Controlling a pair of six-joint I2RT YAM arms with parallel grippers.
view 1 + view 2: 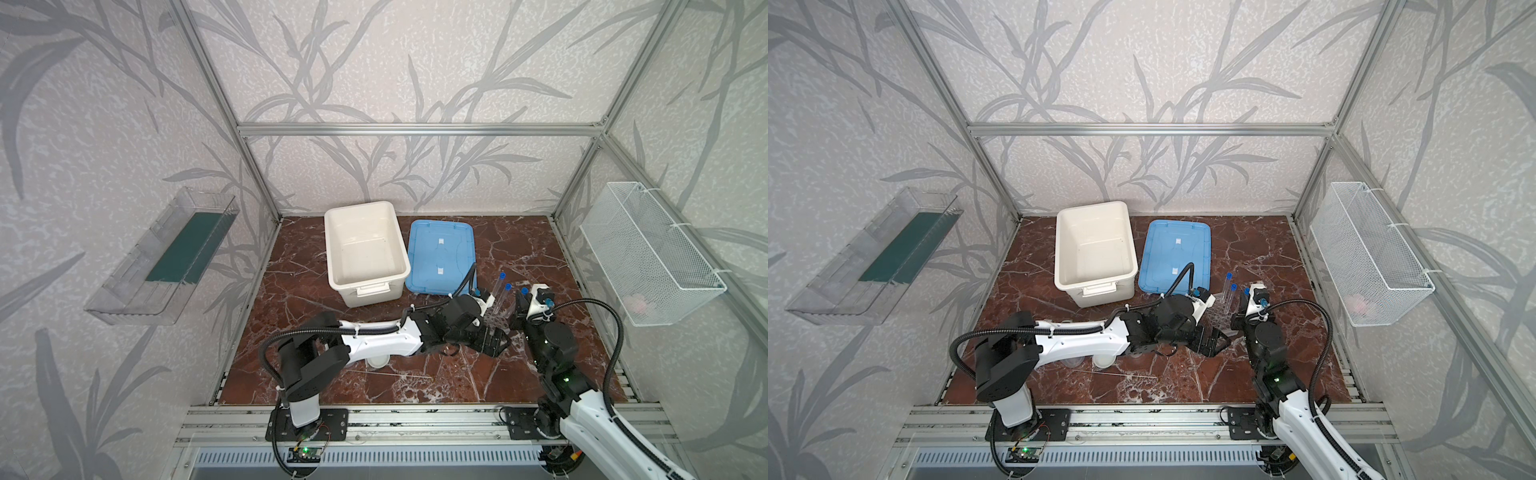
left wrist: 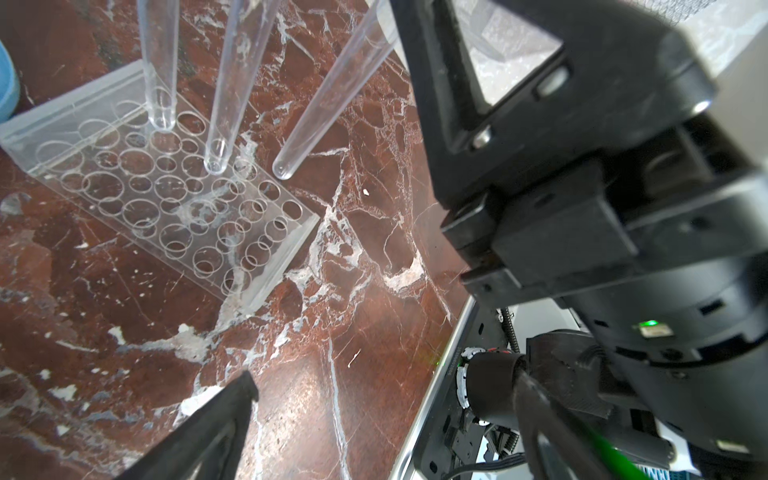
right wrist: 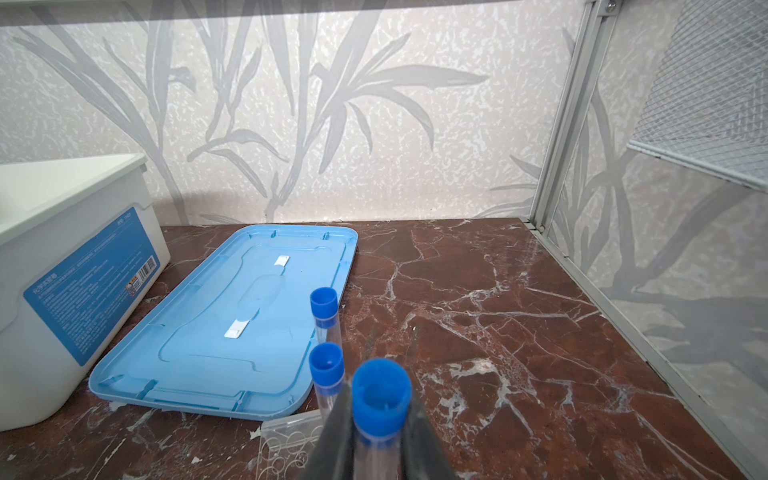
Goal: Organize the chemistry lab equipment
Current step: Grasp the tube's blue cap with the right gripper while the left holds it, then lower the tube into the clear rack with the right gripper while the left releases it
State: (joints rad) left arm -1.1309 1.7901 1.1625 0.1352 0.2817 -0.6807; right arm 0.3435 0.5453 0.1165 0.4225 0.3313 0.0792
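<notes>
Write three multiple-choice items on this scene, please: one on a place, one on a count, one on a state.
1. Where does the blue lid lie? A: on the table beside the white bin. B: inside it. C: on top of it.
2. How many blue-capped tubes show? A: one. B: five. C: three.
3. The right gripper is: A: open, empty. B: shut on a tube. C: out of view.
A, it lies flat on the table; C, three blue caps show; B, its fingers press the tube from both sides.
</notes>
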